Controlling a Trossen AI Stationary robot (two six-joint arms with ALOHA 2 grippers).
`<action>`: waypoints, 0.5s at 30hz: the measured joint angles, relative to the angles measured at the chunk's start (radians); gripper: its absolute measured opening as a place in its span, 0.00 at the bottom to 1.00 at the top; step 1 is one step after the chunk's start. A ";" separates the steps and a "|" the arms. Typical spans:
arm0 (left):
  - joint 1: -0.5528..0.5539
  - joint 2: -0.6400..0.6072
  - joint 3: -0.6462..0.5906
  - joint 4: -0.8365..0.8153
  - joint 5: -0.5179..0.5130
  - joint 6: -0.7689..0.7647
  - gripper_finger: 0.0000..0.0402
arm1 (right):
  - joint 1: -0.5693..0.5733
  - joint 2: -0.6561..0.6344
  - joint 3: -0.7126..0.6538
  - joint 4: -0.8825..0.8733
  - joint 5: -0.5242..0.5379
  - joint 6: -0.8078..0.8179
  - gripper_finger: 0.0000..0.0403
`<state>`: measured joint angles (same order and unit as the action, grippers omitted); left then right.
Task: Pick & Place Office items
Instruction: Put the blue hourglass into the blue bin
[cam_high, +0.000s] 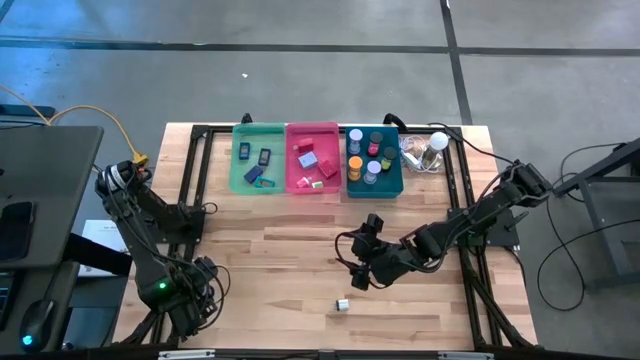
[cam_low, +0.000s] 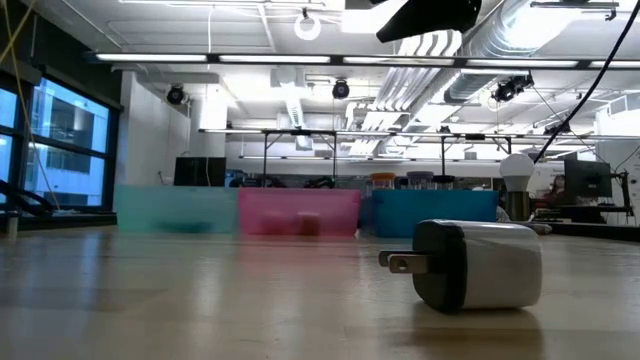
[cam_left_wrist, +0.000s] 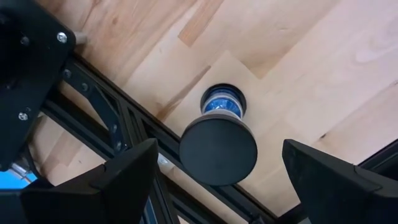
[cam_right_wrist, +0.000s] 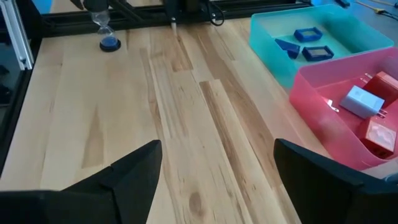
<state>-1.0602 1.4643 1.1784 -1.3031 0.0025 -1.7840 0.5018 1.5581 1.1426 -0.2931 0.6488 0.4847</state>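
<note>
A small hourglass (cam_left_wrist: 219, 146) with black round ends and blue sand stands upright on the table by the black frame at the near left. My left gripper (cam_left_wrist: 219, 193) hangs open straight above it, pointing down, a finger on each side and clear of it. In the high view that gripper (cam_high: 195, 290) hides the hourglass. A white and black plug adapter (cam_high: 342, 304) lies on its side near the table's front, prongs level (cam_low: 398, 262). My right gripper (cam_high: 360, 270) hovers open above the table's middle, just beyond the adapter, with nothing between its fingers (cam_right_wrist: 134, 177).
Along the far edge stand a green bin (cam_high: 258, 170) with dark blue items, a pink bin (cam_high: 313, 172) with red, pink and lavender blocks, and a teal bin (cam_high: 375, 185) with small hourglasses. A white bulb (cam_high: 437, 141) stands at the far right. Bare wood lies between.
</note>
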 joint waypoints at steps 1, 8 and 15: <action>0.000 0.000 -0.001 0.000 0.000 -0.001 0.83 | 0.000 0.000 0.000 -0.001 0.000 0.000 0.74; 0.000 0.000 -0.031 0.042 0.003 -0.027 0.83 | 0.000 0.000 0.000 0.014 -0.004 0.000 0.74; 0.000 0.000 -0.055 0.059 0.004 -0.019 0.83 | 0.000 0.000 0.000 0.018 -0.008 0.000 0.74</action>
<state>-1.0599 1.4643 1.1237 -1.2440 0.0061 -1.8034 0.5018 1.5581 1.1427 -0.2749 0.6406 0.4843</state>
